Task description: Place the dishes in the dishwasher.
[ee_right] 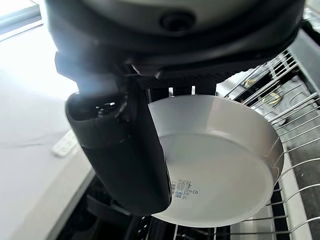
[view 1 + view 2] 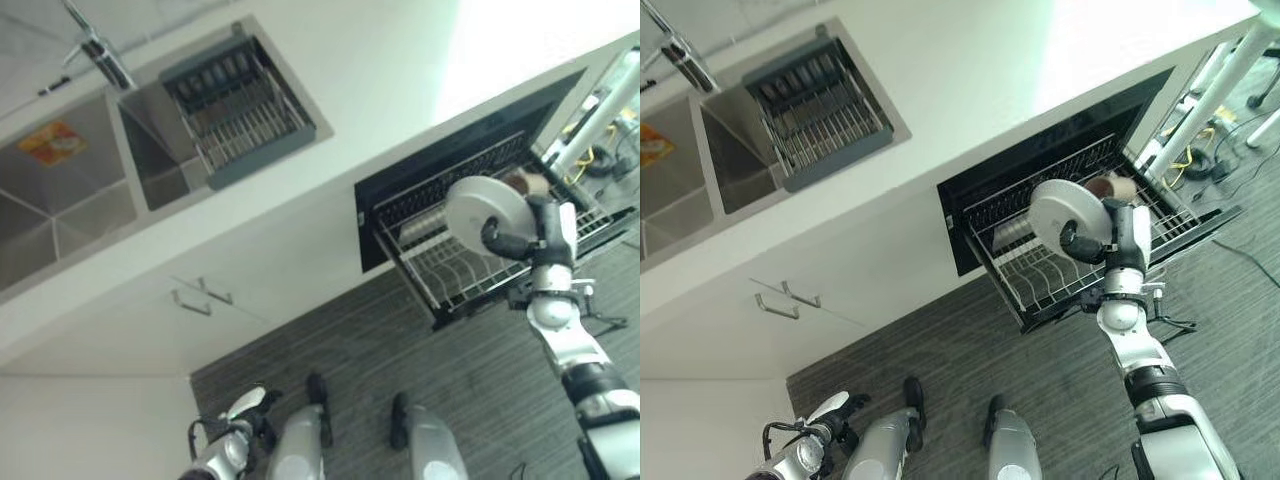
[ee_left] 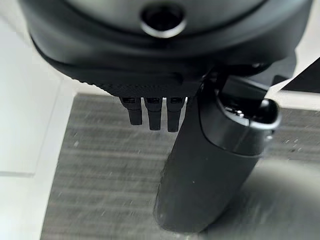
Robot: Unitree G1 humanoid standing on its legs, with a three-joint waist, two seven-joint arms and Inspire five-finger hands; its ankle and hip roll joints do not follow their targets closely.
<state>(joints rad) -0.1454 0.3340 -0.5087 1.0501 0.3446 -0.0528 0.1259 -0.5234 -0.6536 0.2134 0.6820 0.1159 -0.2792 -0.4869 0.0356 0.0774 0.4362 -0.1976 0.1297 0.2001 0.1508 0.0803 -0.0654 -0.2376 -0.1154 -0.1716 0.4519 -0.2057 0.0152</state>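
Right now the right hand (image 2: 540, 232) pinches a white plate (image 2: 485, 205) by its rim, thumb and fingers curled round it, holding it on edge over the pulled-out rack (image 2: 450, 270) at centre right of the frame. My worry is a slip: the grip takes only the rim, so a tilt could drop the plate onto the wires, or it could miss the slots and knock the dishes already in the rack. Lower left, the left hand (image 3: 155, 112) hangs idle, fingers straight.

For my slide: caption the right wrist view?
Right hand grips a white plate above the dishwasher rack.
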